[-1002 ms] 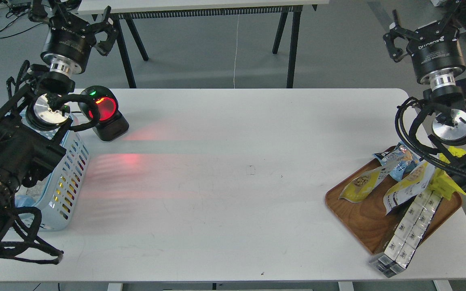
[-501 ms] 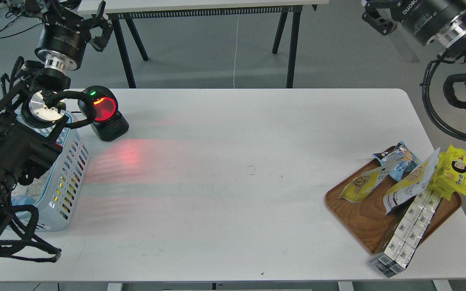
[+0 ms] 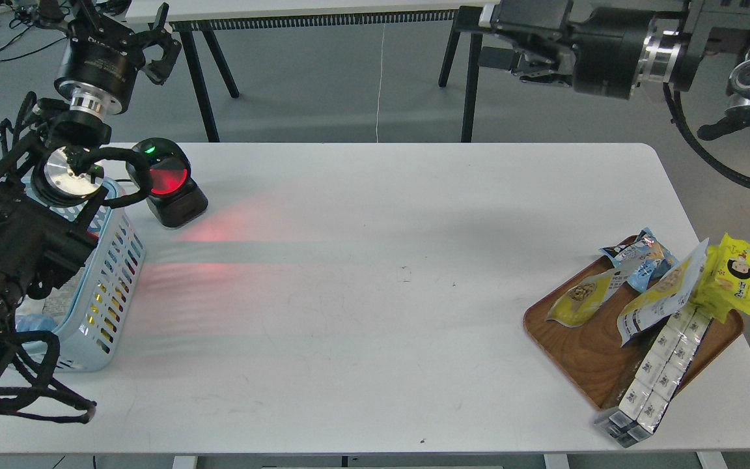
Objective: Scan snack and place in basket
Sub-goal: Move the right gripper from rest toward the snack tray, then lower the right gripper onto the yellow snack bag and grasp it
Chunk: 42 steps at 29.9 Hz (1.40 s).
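Note:
The snack [image 3: 582, 297], a flat yellow pouch picturing round brown pieces, lies on the left part of the brown wooden tray [image 3: 577, 355] at the table's right. The light-blue slotted basket [image 3: 109, 286] stands at the table's left edge, partly hidden by my left arm. My left gripper [image 3: 118, 29] is open and empty, raised behind the table's far left corner. My right gripper [image 3: 497, 40] is open and empty, high at the top of the view, pointing left, far from the tray.
A black scanner [image 3: 168, 184] with a glowing red window stands beside the basket and casts red light on the table. The tray also holds a longer yellow-and-white pouch [image 3: 661, 294], a small blue packet [image 3: 637, 255], a yellow cartoon-face pack [image 3: 734, 277] and white boxes [image 3: 660, 368].
My right arm has swung up and left from above the tray to the top of the view, uncovering the yellow cartoon-face pack. My left arm has barely moved.

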Available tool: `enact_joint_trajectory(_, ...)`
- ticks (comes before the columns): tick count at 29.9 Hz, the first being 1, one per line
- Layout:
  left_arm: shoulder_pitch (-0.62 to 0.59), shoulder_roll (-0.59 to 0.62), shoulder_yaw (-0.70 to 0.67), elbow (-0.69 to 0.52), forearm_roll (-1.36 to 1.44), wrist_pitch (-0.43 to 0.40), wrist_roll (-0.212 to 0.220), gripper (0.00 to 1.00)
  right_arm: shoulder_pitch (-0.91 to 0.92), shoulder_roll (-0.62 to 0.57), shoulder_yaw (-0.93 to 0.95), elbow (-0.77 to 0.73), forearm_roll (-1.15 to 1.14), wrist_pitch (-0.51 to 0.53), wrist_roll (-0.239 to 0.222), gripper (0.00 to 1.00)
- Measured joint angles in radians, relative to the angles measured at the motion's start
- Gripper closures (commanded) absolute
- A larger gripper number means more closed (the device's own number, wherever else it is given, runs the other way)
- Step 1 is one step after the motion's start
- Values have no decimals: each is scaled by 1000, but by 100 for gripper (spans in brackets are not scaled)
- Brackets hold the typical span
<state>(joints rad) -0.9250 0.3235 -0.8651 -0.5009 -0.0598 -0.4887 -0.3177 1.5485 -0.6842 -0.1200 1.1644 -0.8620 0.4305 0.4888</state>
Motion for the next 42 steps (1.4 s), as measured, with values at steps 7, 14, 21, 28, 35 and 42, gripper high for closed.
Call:
enact_joint_trajectory(7,1,1,-1,1,0,0,-2,0,202,4,-255,182,-253,-46,0,1)
enact_joint_trajectory(14,2,6,-11,1,1,0,-4,0,326,-1,-423,335,-536,-62,0,3)
enact_joint_trajectory(21,-1,6,-5,4,3,0,-2,0,340,-10,-554,419,-821,-125,0,9)
enact_joint_trajectory(28,-1,3,-1,6,4,0,-2,0,344,-64,-681,426,-1117,-234,0,15)
enact_joint_trajectory(35,3,0,1,6,3,0,-3,0,304,-97,-735,407,-1186,-253,0,25)
enact_joint_trajectory(42,3,3,2,7,4,0,-3,0,224,-104,-734,289,-1219,-262,0,31)
